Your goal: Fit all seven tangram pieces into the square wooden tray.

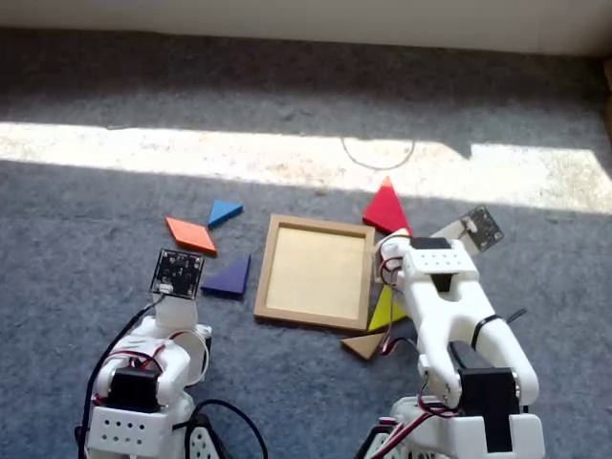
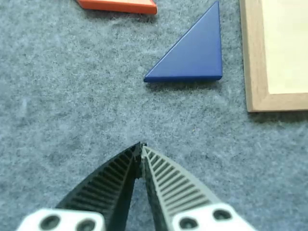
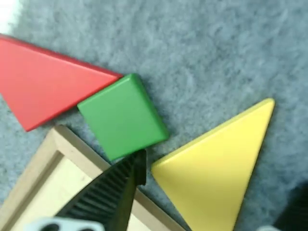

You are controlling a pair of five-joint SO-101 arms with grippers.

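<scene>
Left claw (image 2: 141,161) clenched, low over carpet (image 2: 72,106); right claw (image 3: 139,168) beside green square (image 3: 122,115), wide open.

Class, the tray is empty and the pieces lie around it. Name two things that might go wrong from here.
The green square sits tight between the red triangle and the tray; grabbing it may shove its neighbours. The dark blue triangle lies flat on the carpet, so the left gripper might slide it rather than lift it.

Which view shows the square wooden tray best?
The high view: the tray shows whole, with all four sides and its bare inside. The left wrist view catches one side and a corner of it; the right wrist view, one corner.
</scene>
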